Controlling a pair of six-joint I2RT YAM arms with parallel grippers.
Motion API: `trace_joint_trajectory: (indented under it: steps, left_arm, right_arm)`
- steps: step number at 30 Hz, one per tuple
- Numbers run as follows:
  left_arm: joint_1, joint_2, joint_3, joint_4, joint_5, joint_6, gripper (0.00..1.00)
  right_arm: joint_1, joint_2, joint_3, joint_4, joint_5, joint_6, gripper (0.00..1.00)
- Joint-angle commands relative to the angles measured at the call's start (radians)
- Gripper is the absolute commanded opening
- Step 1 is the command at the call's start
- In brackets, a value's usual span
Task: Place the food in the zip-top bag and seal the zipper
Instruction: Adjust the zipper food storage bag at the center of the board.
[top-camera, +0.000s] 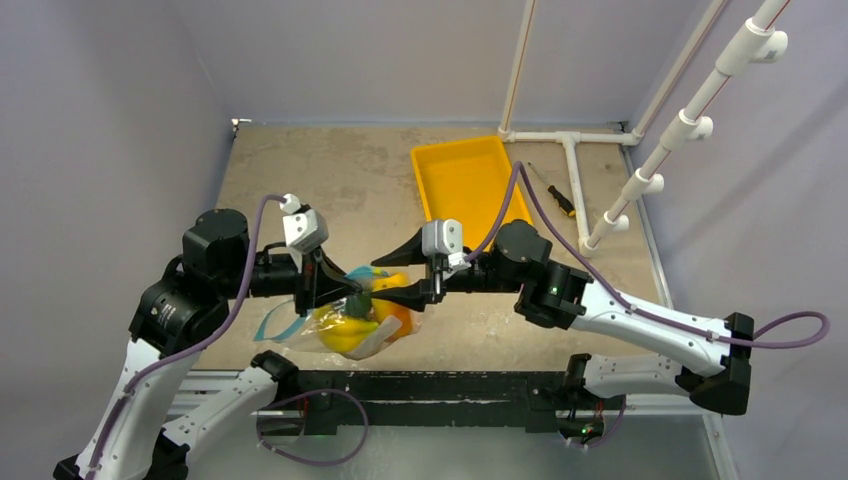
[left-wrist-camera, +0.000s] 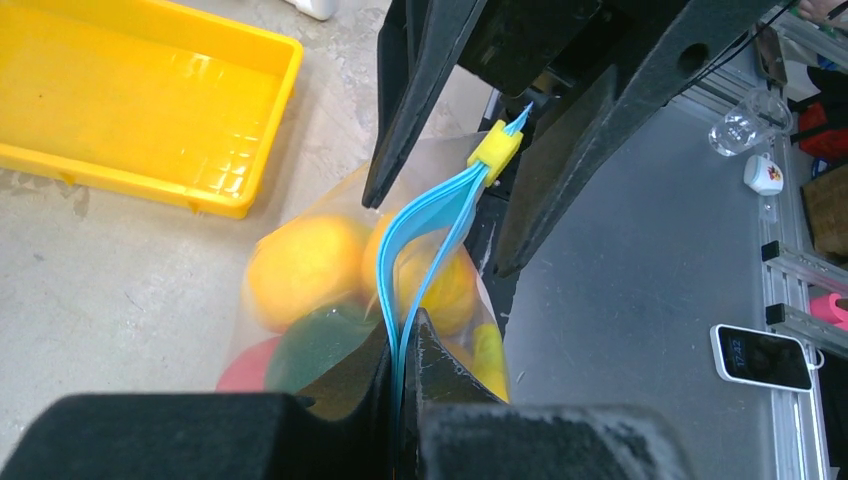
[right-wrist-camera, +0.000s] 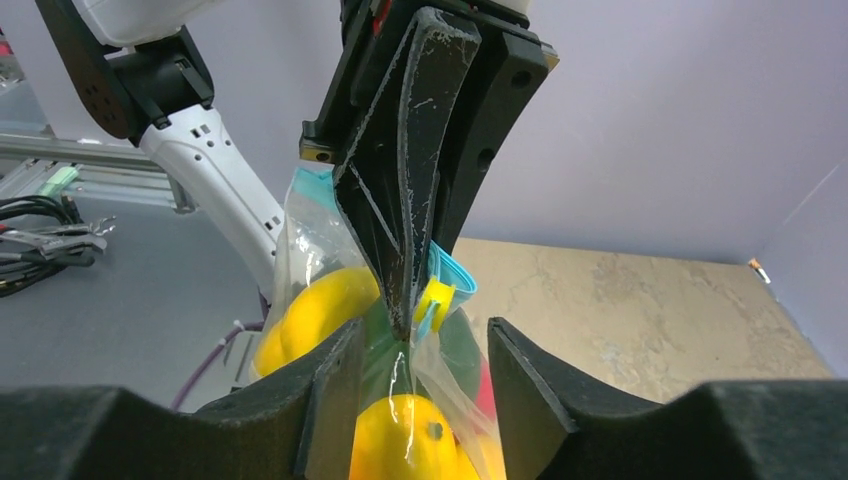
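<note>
Plastics and finishes as I see them
Between my left fingers, matt scuffed black plastic, runs the smooth teal zipper; bag clear glossy film, tray beyond glossy plastic, table rough.

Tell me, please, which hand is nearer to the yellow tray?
Right. The right hand lies just short of the near end of the yellow tray; the left hand, clamped on the zipper, is farther off to the left.

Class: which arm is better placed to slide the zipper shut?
Probably right: the right gripper, open, flanks the yellow slider; the left gripper is clamped on the zipper, anchoring it.
</note>
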Motion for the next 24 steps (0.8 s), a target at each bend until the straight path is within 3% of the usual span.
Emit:
trace_joint_trajectory:
  steps: [1, 16, 24]
  left_arm:
    - [-0.006, -0.008, 0.048, 0.084, 0.048, -0.015, 0.0]
    - [-0.005, -0.022, 0.037, 0.104, 0.068, -0.026, 0.0]
    - [-0.006, -0.023, 0.039, 0.098, 0.079, -0.025, 0.0]
  right_arm:
    - [-0.002, 0.008, 0.001, 0.09, -0.041, 0.007, 0.48]
    - [-0.003, 0.056, 0.009, 0.139, -0.079, 0.076, 0.24]
    - [-0.002, 0.05, 0.005, 0.186, -0.062, 0.101, 0.19]
